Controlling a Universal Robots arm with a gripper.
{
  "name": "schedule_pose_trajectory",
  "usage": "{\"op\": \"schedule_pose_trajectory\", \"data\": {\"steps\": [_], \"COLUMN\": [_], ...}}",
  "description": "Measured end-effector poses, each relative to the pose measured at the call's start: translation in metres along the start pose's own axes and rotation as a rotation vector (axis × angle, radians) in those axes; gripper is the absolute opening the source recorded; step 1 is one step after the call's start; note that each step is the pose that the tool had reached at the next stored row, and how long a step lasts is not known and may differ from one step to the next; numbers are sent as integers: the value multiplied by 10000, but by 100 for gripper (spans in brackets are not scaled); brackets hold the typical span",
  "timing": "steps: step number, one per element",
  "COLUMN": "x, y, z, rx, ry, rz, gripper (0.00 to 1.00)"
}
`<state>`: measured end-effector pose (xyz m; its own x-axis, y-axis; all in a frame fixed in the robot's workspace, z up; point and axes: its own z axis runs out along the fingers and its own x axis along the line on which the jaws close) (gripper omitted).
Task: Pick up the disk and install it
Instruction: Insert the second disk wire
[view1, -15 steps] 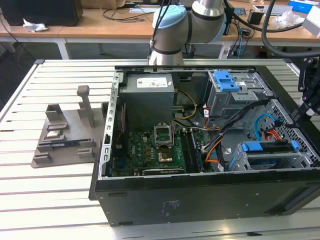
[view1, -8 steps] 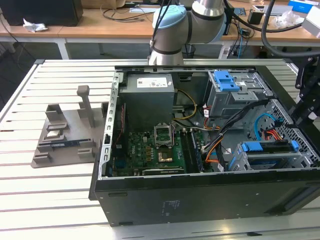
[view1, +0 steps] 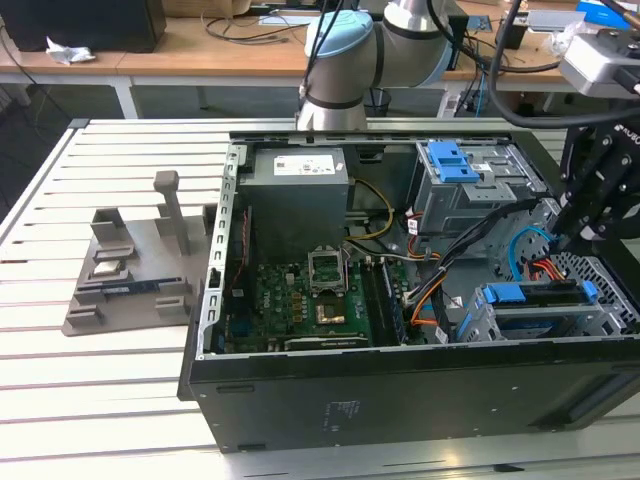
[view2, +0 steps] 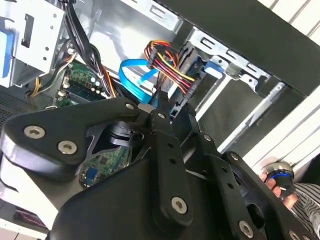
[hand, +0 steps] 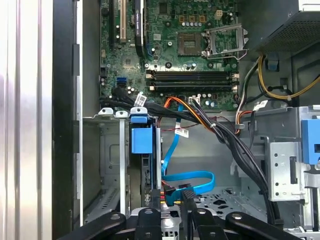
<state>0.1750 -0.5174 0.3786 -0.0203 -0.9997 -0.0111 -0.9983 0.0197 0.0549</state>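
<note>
Blue-railed, the flat silver disk (view1: 540, 312) sits in the drive cage at the open black computer case's (view1: 400, 390) front corner, in the exterior view. Black linkage gripper (view1: 578, 238) hovers just above it, fingers (hand: 187, 200) apart, holding nothing. Bundled cables (hand: 220, 132) cross the case, and the second wrist view catches a person's hand (view2: 280, 185).
</note>
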Motion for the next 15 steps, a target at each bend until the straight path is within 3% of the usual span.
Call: {"op": "schedule_pose_trajectory", "data": {"steps": [3,8,10,13,15], "x": [7,8,8,8,56], "y": [0,0,0,0,6], "z": [40,42,42,42,43], "rx": [0,-1,-1,-1,-1], "ry": [5,3,2,0,0], "rz": [-46,-64,-68,-73,-72], "gripper": [30,30,16,16,16]}}
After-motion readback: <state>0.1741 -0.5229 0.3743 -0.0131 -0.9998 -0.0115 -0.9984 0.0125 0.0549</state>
